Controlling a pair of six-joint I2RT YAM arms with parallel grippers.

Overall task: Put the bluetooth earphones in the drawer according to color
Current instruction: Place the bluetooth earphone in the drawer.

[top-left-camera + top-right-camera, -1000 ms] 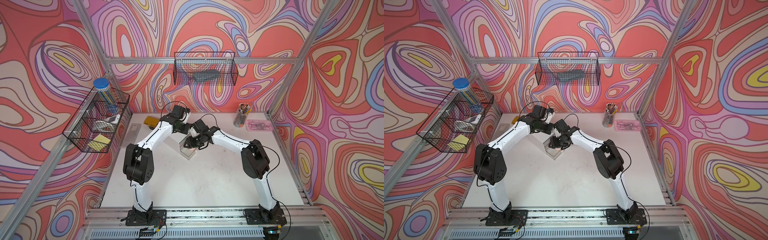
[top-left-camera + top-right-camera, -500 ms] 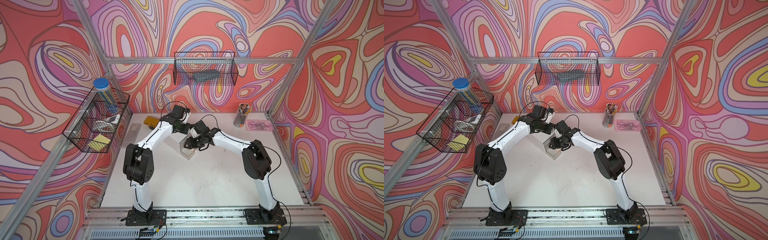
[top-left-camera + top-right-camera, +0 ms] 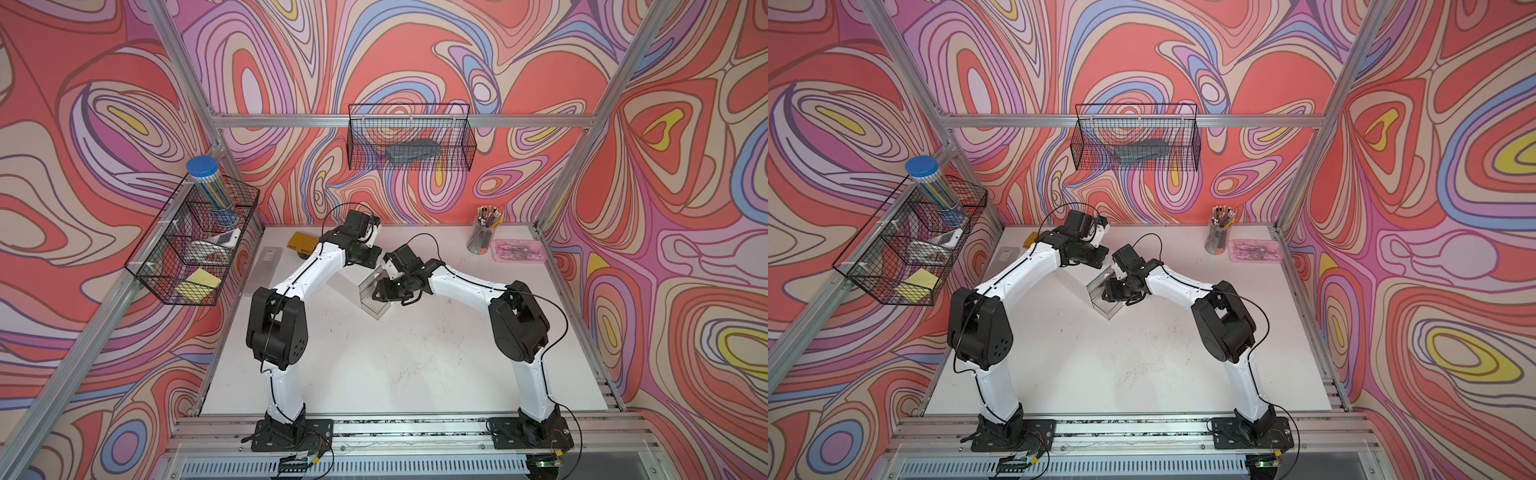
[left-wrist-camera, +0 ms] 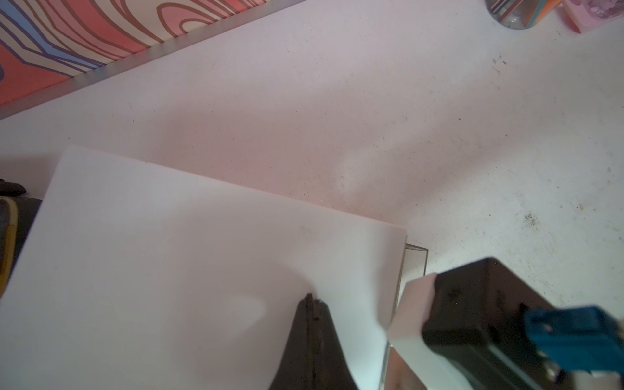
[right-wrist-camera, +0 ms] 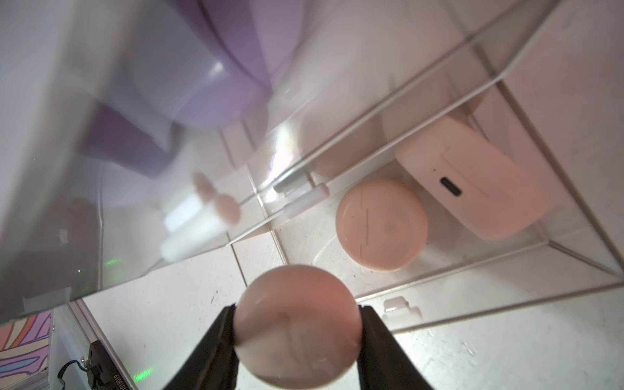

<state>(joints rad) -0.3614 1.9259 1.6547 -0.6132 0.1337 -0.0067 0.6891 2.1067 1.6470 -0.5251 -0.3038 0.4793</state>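
Observation:
The drawer cabinet (image 3: 347, 284) is a white cube at mid-table, seen in both top views (image 3: 1079, 282). Its lowest clear drawer (image 3: 376, 307) is pulled out. My right gripper (image 5: 297, 309) is shut on a pale pink round earphone case (image 5: 297, 331) just above that drawer's front wall (image 5: 472, 302). Inside the drawer lie a round pink case (image 5: 381, 224) and a squarish pink case (image 5: 472, 182). A lavender case (image 5: 209, 77) shows through a higher drawer. My left gripper (image 4: 312, 299) is shut, its tip resting on the cabinet's white top (image 4: 169, 253).
A frosted flat box (image 3: 266, 266) and a yellow-brown object (image 3: 300, 242) lie at the back left of the table. At the back right stand a pencil cup (image 3: 482, 237) and a pink tray (image 3: 517, 251). Wire baskets hang on the left wall (image 3: 191, 245) and the back wall (image 3: 409, 143).
The right arm has shifted very slightly over the pulled-out drawer, still holding the pink case. The left arm has not moved.

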